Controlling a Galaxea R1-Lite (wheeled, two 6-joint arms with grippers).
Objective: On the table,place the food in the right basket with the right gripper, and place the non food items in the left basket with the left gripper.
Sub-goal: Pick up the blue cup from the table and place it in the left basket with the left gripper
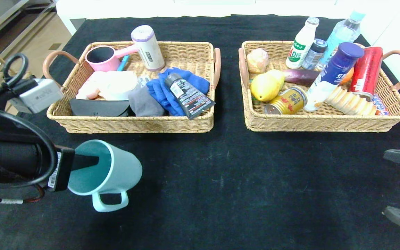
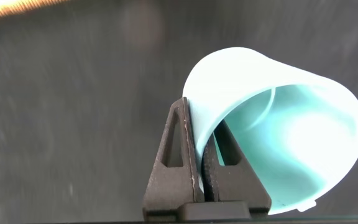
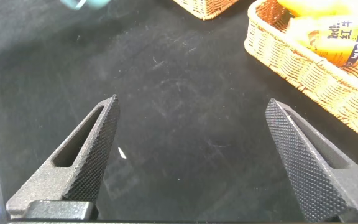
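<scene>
jaws of the left gripper (image 2: 205, 165) are pinched tight on the wall of a teal mug (image 1: 107, 173), one finger inside the mouth and one outside against the rim, as the left wrist view shows. in the head view the mug hangs tipped on its side at the near left, above the black table (image 1: 221, 180), its mouth turned toward the gripper, its handle pointing down and near, and its base aimed right. it sits just near of the left basket (image 1: 134, 126), apart from the wicker rim. that basket already holds a pink scoop (image 1: 102, 57), a blue cloth (image 1: 167, 92), a dark tube (image 1: 188, 95) and other non-food things. right gripper (image 3: 191, 162) waits low at the near right edge, its jaws spread wide with nothing between them, only bare black table beneath. right basket (image 1: 325, 123) lies far of it, filled with bottles, cans, a lemon (image 1: 264, 86) and other food.
</scene>
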